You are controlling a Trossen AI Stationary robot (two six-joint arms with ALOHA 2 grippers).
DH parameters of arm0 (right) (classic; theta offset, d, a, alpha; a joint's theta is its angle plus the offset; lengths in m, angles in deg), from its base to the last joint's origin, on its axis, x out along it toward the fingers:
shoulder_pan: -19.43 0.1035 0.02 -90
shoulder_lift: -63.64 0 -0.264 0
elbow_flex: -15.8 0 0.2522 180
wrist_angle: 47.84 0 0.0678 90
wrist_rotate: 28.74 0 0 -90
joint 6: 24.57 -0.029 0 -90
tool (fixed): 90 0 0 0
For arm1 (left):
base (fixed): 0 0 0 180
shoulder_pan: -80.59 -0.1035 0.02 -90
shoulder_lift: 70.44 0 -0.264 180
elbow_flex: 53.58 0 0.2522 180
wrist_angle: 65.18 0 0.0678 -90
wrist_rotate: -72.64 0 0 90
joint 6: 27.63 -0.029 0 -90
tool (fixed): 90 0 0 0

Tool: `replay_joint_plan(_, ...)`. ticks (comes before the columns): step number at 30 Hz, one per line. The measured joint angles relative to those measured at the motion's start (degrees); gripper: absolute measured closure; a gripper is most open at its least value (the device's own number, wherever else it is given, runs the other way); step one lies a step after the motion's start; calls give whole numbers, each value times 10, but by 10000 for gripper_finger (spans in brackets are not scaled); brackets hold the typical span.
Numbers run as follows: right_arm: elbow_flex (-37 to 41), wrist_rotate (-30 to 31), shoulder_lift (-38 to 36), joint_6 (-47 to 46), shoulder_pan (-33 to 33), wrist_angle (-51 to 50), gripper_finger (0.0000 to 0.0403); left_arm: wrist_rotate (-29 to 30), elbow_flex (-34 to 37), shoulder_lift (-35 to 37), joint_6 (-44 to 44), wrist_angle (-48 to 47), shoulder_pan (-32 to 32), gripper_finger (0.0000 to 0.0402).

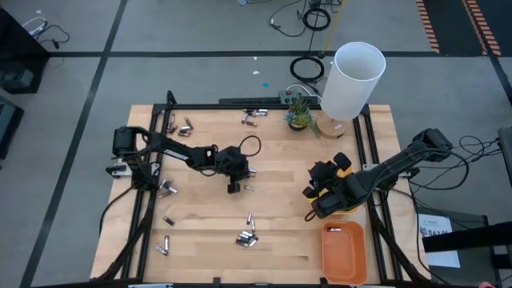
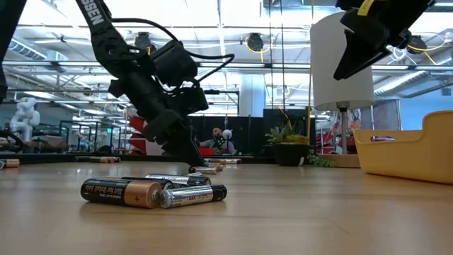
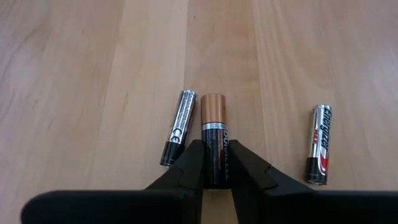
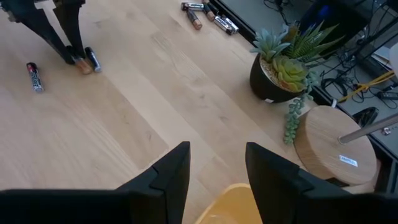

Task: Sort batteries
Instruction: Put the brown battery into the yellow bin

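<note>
A small heap of batteries (image 2: 152,192) lies nearest the low camera, one copper-and-black cell (image 2: 120,192) in front with silvery ones against it, flat on the worktop (image 2: 283,219). In the high view this heap sits at about six o'clock from the worktop's middle.

Just left of centre the left tool (image 3: 216,163) is down at the wood, its fingers narrowed round the black end of a copper-topped battery (image 3: 214,134). The cell lies lengthwise between them, so the pads press its round sides, which I judge the surest hold on so thin a thing. A dark silvery battery (image 3: 178,126) lies just beside it, nearly touching one finger; a red-and-silver battery (image 3: 319,144) lies well apart on the other side.

The right tool (image 4: 216,177) hangs raised at three o'clock, over the yellow tray (image 1: 342,172), fingers moderately apart and empty. The orange tray (image 1: 344,254) sits at five o'clock near the front edge.

More cells are strewn along the left rail and at twelve o'clock by the potted plant (image 1: 299,114). The wood between the left tool and the trays looks free for a carry.
</note>
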Motion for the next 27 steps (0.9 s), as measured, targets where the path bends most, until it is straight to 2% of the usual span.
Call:
replay_joint_plan(7,4,1,1,33,0,48,257,-2,-18,0,15,-3,2,346)
replay_joint_plan(10,29,10,2,113,0,136,257,-12,-39,-3,15,-6,7,345)
replay_joint_plan(13,60,59,2,178,0,243,257,-29,-62,0,14,8,16,344)
replay_joint_plan(15,75,85,2,200,0,291,257,-36,-65,9,13,24,23,344)
replay_joint_plan(19,97,91,2,227,0,365,257,-62,-62,40,13,85,33,343)
replay_joint_plan(23,133,82,2,313,0,523,257,-139,-62,67,13,173,39,343)
replay_joint_plan(27,166,17,1,472,0,750,257,-199,-62,68,14,285,52,342)
